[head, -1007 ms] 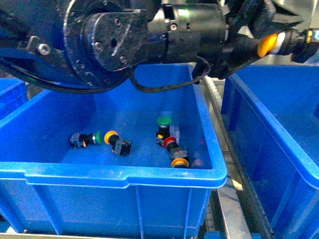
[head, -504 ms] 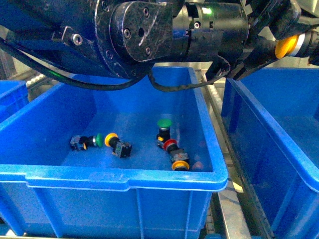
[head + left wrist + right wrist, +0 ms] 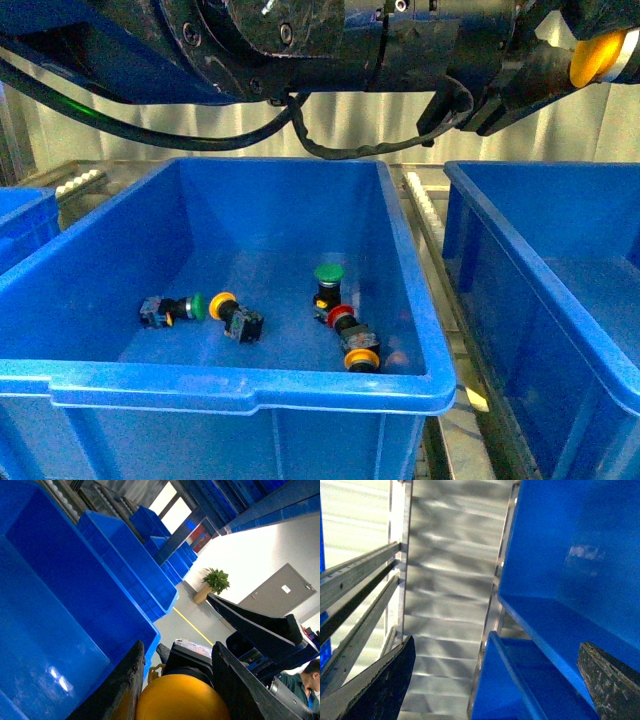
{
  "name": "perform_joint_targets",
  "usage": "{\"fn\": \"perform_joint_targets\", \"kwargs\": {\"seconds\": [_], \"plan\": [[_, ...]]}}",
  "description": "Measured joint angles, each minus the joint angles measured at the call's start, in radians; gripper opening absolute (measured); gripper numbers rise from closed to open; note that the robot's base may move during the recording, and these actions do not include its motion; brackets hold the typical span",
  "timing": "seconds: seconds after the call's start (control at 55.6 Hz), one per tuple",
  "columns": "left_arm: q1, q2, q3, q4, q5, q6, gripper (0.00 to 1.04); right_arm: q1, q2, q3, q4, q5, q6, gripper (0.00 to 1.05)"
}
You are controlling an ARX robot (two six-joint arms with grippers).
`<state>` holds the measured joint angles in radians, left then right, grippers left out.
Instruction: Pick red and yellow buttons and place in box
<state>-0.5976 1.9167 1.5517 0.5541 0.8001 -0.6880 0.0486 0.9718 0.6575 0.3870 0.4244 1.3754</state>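
Yellow button (image 3: 182, 703) in left pincer (image 3: 178, 652)

Three blue bins (image 3: 250, 385) in the front view, three yellow-capped buttons (image 3: 222, 300) (two down in the middle bin, one held up high at the right), two green-capped buttons (image 3: 328, 272), one red-capped button (image 3: 340, 314), one potted plant (image 3: 216, 580) far off in the left wrist view

Glossy black left arm housing (image 3: 300, 40) of bulky rounded joints, small silver screws (image 3: 286, 33) set in its flanges, thin black cable (image 3: 340, 153) looping underneath, rough matte black fingers (image 3: 122, 685)
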Motion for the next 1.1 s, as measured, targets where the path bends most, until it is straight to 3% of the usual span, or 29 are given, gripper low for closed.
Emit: {"fn": "perform_joint_targets", "kwargs": {"seconds": [0.288,1.097], "plan": [[-0.026,-0.003,0.000,-0.003,-0.010,0.010,0.33,0.088,0.037,0.030,0.019,0.037,0.010,0.98],[-0.102,0.043,0.017,-0.004,-0.023,-0.001,0.33,0.082,0.027,0.034,0.014,0.013,0.016,0.98]]}}
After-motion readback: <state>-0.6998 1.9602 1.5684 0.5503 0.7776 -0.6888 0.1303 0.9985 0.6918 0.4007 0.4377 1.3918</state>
